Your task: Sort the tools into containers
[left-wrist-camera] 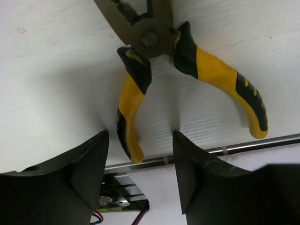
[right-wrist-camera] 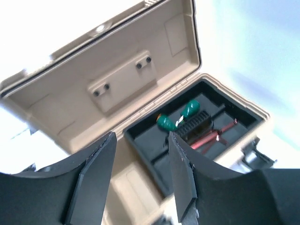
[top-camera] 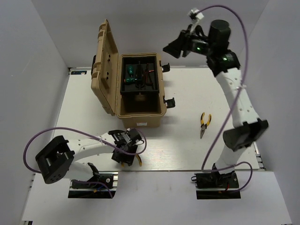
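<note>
- The near pliers (left-wrist-camera: pixel 150 42) lie flat on the white table (left-wrist-camera: pixel 47 61), straight below the left gripper (left-wrist-camera: pixel 140 136). In the wrist view the steel head points to 12 o'clock. One handle runs down to 6 o'clock between the fingers, and the other splays off toward 4 o'clock.
- I'd say the pick turns on that 6 o'clock handle. It lies lengthwise in the gap, so the fingers would close across it, not along it. Its end comes close to the table's near edge.
- The left gripper's jaws stand apart, one on each side of that handle, touching nothing I can see. They look low enough to bite.
- The pliers have a hard grey head with a round pivot rivet. The thin curved handles are sleeved in smooth yellow with black insets. Caught by one handle only, they would likely swing.
- From above, this pair sits at 6 o'clock of the toolbox (top-camera: pixel 140 121), near its front wall. The left arm is plainly the nearer one.
- The far pliers (top-camera: pixel 205 124) lie at 4 o'clock of the toolbox, nose toward 6 o'clock, on the right arm's side.
- The toolbox is tan ribbed hard plastic, with its lid (top-camera: pixel 105 65) up on the 9 o'clock side. Its black tray (right-wrist-camera: pixel 150 140) holds the stubby green screwdrivers (right-wrist-camera: pixel 180 117) and a red-handled tool.
- The right gripper (right-wrist-camera: pixel 140 140) hangs high at about 1 o'clock of the box, fingers parted and empty.
</note>
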